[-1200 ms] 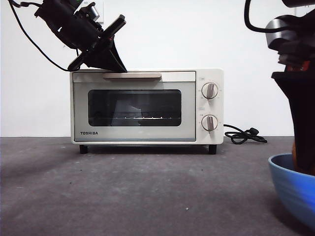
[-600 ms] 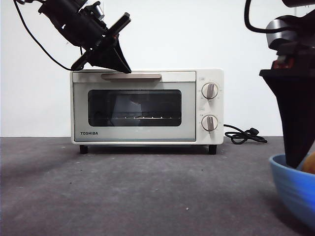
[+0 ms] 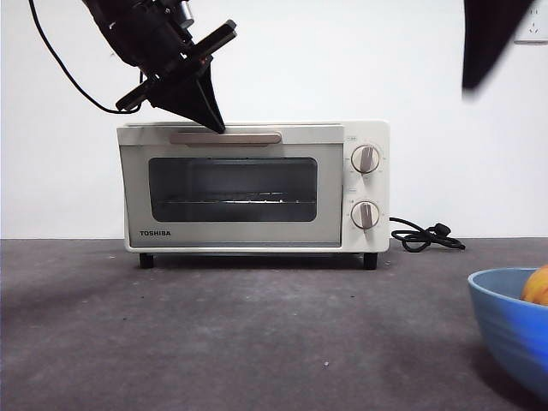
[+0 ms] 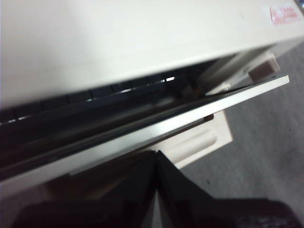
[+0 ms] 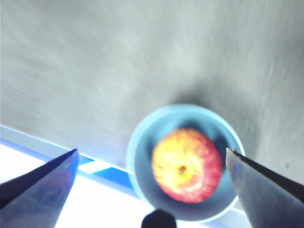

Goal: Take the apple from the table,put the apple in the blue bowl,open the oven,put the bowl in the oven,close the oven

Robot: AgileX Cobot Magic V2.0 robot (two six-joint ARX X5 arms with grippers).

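Note:
The red-yellow apple (image 3: 537,285) (image 5: 186,165) lies inside the blue bowl (image 3: 505,321) (image 5: 140,176) at the table's near right. High above it hangs my right gripper (image 5: 151,150) (image 3: 473,86), open and holding nothing. The cream oven (image 3: 364,184) stands at the back. Its door (image 3: 233,188) (image 4: 142,135) is tipped a little outward at the top, and a dark gap shows along the upper edge. My left gripper (image 3: 214,120) (image 4: 155,159) is shut, its tip against the beige handle (image 3: 225,138) (image 4: 194,142) on the door's top.
A black power cable (image 3: 424,235) coils on the table (image 3: 257,325) to the right of the oven. A white wall stands behind. The bowl is cut off by the front view's right edge.
The right gripper let go of the apple in the bowl and rose out to the top corner. The left gripper shifted at the handle, and the oven door went from closed to slightly ajar.

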